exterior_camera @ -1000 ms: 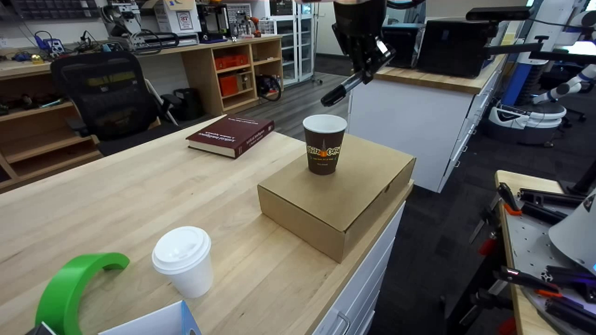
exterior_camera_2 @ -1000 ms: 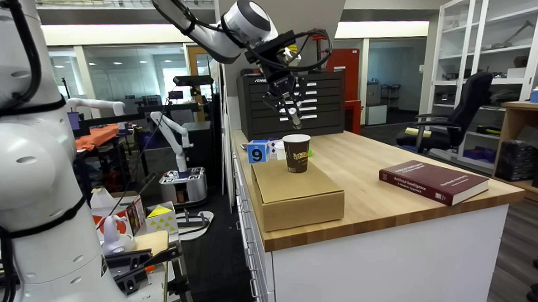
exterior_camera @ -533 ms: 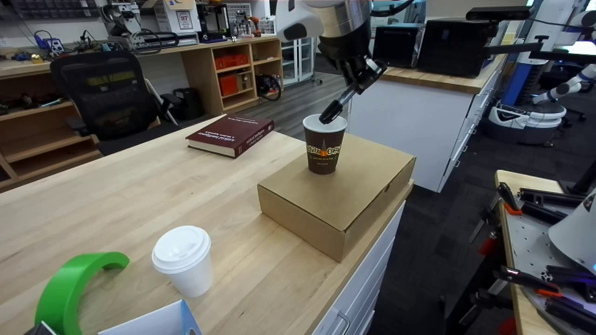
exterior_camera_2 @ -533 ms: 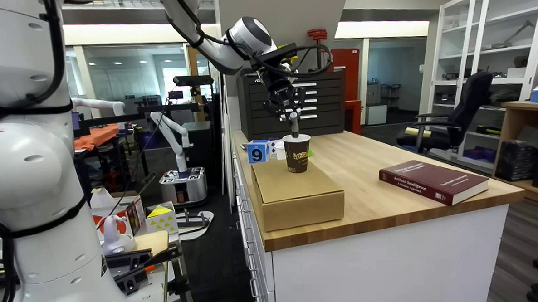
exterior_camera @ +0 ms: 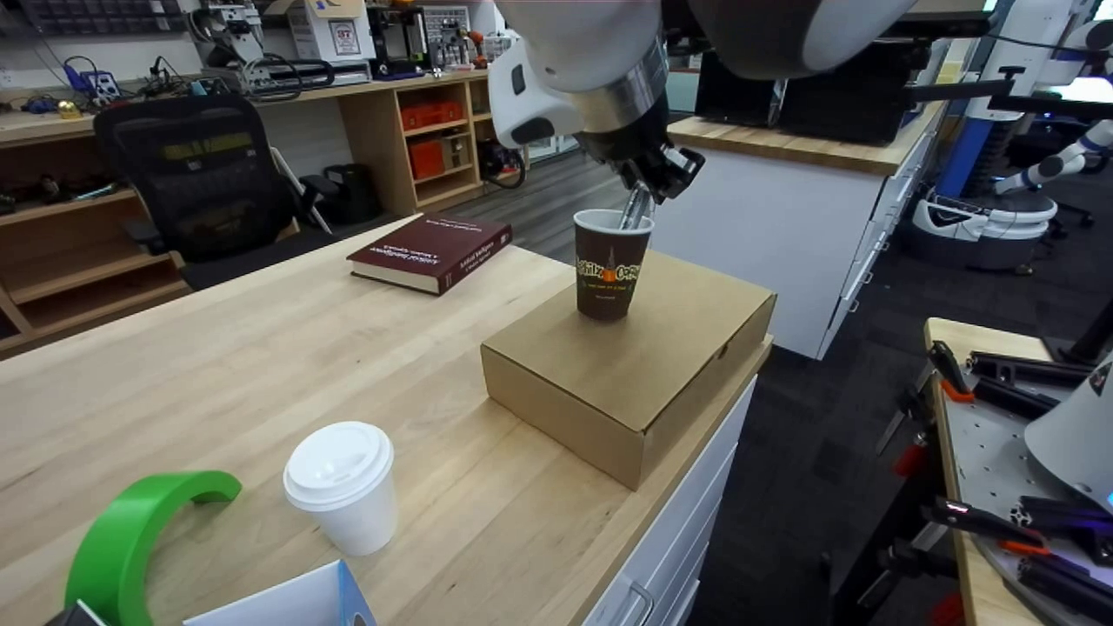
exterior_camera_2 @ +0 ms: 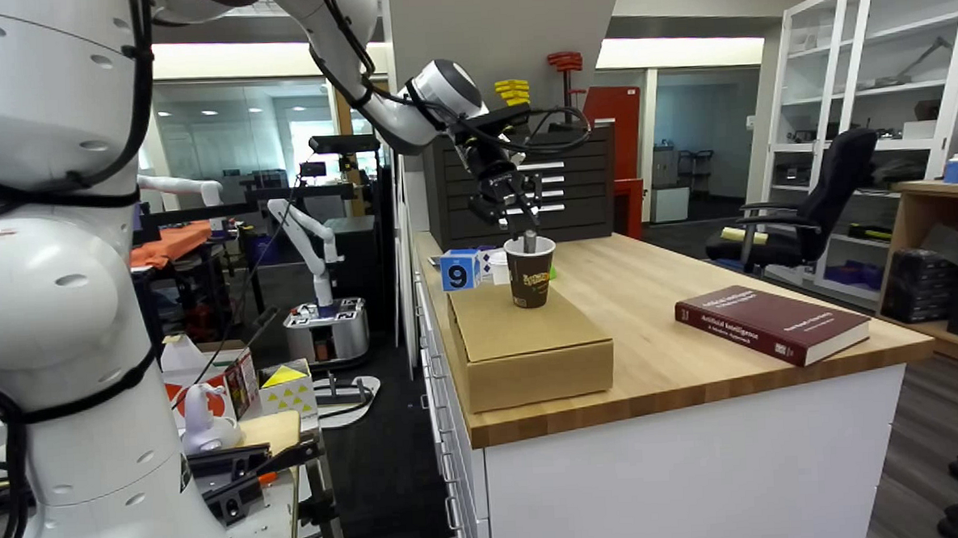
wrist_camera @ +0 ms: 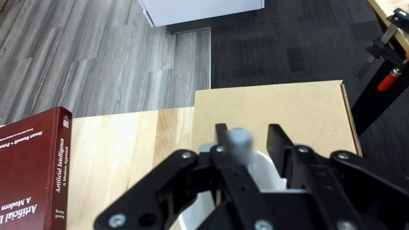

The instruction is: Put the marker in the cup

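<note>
The brown paper cup (exterior_camera: 609,274) with a pale rim stands on a cardboard box, and it also shows in an exterior view (exterior_camera_2: 530,279). The marker (exterior_camera: 637,207) leans inside the cup with its grey barrel end above the rim. Its black cap is hidden in the cup. My gripper (exterior_camera: 658,184) is just above the rim. In the wrist view, the jaws of my gripper (wrist_camera: 248,131) are apart, with the blurred marker end (wrist_camera: 239,140) near the left finger and a gap to the right finger. The cup's white inside (wrist_camera: 266,172) shows below the jaws.
The cardboard box (exterior_camera: 556,374) lies at the table's edge. A dark red book (exterior_camera: 430,252) lies on the table (exterior_camera: 287,374). A white-lidded cup (exterior_camera: 348,496), a green arch (exterior_camera: 122,539) and a blue-and-white box (exterior_camera: 296,600) stand at the table's other end.
My gripper has come down to the cup. The marker's capped end has gone from above the cup to inside it, and the jaws now stand apart. The cup has shifted slightly.
</note>
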Controlling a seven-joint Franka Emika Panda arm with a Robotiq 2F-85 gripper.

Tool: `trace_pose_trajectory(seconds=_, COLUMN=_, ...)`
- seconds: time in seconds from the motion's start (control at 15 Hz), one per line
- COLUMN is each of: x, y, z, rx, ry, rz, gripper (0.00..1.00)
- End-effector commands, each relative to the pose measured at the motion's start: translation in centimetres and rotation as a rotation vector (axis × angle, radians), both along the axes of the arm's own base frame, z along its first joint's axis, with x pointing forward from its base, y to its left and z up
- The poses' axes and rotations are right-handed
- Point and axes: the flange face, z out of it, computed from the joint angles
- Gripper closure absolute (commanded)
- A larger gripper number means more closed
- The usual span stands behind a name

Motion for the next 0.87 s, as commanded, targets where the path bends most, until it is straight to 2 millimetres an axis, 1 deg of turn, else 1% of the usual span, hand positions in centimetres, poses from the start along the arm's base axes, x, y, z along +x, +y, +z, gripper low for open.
trace_pose_trajectory(seconds=0.0, x=0.3, y=0.8, z=1.0, rx=-0.026, ry=0.005, rz=0.029, gripper=0.32)
trace_pose_trajectory(seconds=0.07, x=0.3, y=0.9, z=1.2, rx=-0.020, ry=0.000, rz=0.029, gripper=0.26)
trace_pose_trajectory(seconds=0.27, x=0.1, y=0.6, z=3.3, rx=0.053, ry=-0.041, rz=-0.006, gripper=0.05)
trace_pose_trajectory(seconds=0.33, x=0.2, y=0.5, z=3.7, rx=0.065, ry=-0.048, rz=-0.017, gripper=0.02)
trace_pose_trajectory(seconds=0.4, x=0.5, y=1.0, z=2.0, rx=0.033, ry=-0.028, rz=0.006, gripper=0.19)
trace_pose_trajectory(seconds=0.47, x=0.6, y=1.0, z=2.5, rx=0.041, ry=-0.035, rz=0.002, gripper=0.11)
trace_pose_trajectory(seconds=0.6, x=0.6, y=0.9, z=3.0, rx=0.047, ry=-0.043, rz=0.000, gripper=0.02)
trace_pose_trajectory(seconds=0.8, x=0.6, y=0.9, z=3.1, rx=0.048, ry=-0.044, rz=0.000, gripper=0.02)
